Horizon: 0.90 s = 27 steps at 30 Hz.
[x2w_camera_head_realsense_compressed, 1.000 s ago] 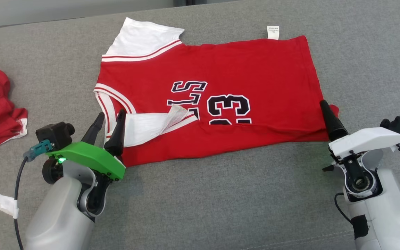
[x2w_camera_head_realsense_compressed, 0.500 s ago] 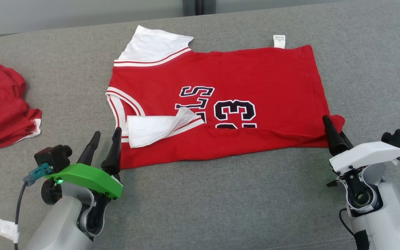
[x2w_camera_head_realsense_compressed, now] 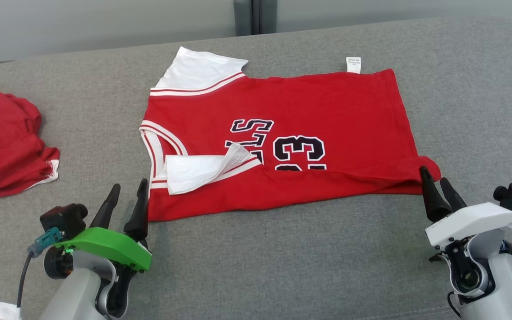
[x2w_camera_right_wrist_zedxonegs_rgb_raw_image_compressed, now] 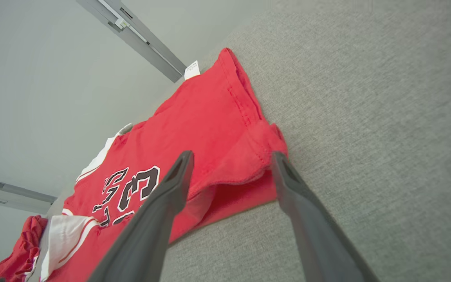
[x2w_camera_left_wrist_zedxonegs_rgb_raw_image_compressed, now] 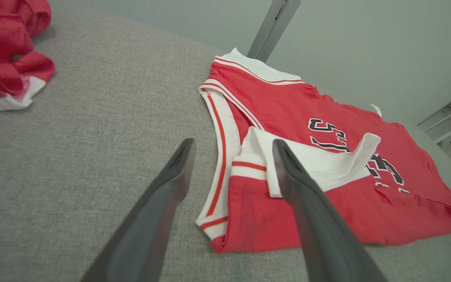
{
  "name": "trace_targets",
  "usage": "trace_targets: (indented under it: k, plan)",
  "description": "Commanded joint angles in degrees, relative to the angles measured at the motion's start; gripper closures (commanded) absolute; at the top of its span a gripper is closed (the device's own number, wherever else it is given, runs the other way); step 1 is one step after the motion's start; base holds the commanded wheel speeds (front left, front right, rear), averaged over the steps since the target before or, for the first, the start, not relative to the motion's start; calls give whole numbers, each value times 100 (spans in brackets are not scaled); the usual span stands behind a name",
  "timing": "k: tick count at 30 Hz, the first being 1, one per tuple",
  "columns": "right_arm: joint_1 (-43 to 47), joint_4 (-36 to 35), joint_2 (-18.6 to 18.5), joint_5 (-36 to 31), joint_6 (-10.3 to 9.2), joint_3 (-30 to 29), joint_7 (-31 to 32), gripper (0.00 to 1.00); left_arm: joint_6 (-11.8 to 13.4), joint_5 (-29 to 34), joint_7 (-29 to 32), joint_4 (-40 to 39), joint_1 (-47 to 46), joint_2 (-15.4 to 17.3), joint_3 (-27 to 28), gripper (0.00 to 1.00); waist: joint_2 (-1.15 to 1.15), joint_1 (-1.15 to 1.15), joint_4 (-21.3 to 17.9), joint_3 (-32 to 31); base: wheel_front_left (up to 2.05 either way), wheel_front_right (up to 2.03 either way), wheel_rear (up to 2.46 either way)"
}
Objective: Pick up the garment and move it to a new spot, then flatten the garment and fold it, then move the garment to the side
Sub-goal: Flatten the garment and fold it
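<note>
The garment (x2w_camera_head_realsense_compressed: 309,111) is a red jersey with white sleeves and black number print, lying on the grey cushion with its near third folded over onto itself (x2w_camera_left_wrist_zedxonegs_rgb_raw_image_compressed: 288,219) (x2w_camera_right_wrist_zedxonegs_rgb_raw_image_compressed: 210,129). My left gripper (x2w_camera_head_realsense_compressed: 128,191) stands open just off the jersey's near left corner, apart from the cloth, nothing between its fingers (x2w_camera_left_wrist_zedxonegs_rgb_raw_image_compressed: 178,168). By the near right corner my right gripper (x2w_camera_head_realsense_compressed: 434,178) is open too. In the right wrist view that folded corner (x2w_camera_right_wrist_zedxonegs_rgb_raw_image_compressed: 249,164) lies beyond the gap between the two fingers, untouched.
A second red garment (x2w_camera_head_realsense_compressed: 2,142) lies crumpled at the far left of the grey cushion (x2w_camera_head_realsense_compressed: 282,266). A white care label (x2w_camera_head_realsense_compressed: 353,64) sticks out from the jersey's far edge. Behind the cushion runs a pale wall with a grey post (x2w_camera_head_realsense_compressed: 242,18).
Both grippers have drawn back a little from the jersey's near edge toward me, now apart from the cloth. The head camera has tilted, shifting the whole picture downward.
</note>
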Motion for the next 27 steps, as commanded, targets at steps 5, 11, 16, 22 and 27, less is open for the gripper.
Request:
trace_targets:
  k: [5,11,16,22,27]
  plan:
    - [277,-239,-224,-528,1,264,-454,0,122,498,-21,-243,348,-29,337,0,0,0,-23,-79,0,0,0]
    - [460,-293,-537,-1216,1,597,-1220,0,261,1282,-21,-639,703,-54,849,0,0,0,14,-157,0,0,0]
    - [568,-244,-638,-1589,1,792,-1684,0,420,2110,-21,-1233,1062,-174,1399,0,0,0,91,-188,0,0,0]
    - [687,-314,-575,-1862,1,761,-1845,0,436,3006,-21,-1954,1484,-441,2087,0,0,0,182,-179,0,0,0]
    - [780,-663,-462,-2203,0,638,-1844,0,338,3478,-21,-2329,1722,-731,2567,0,0,0,250,-146,0,0,0]
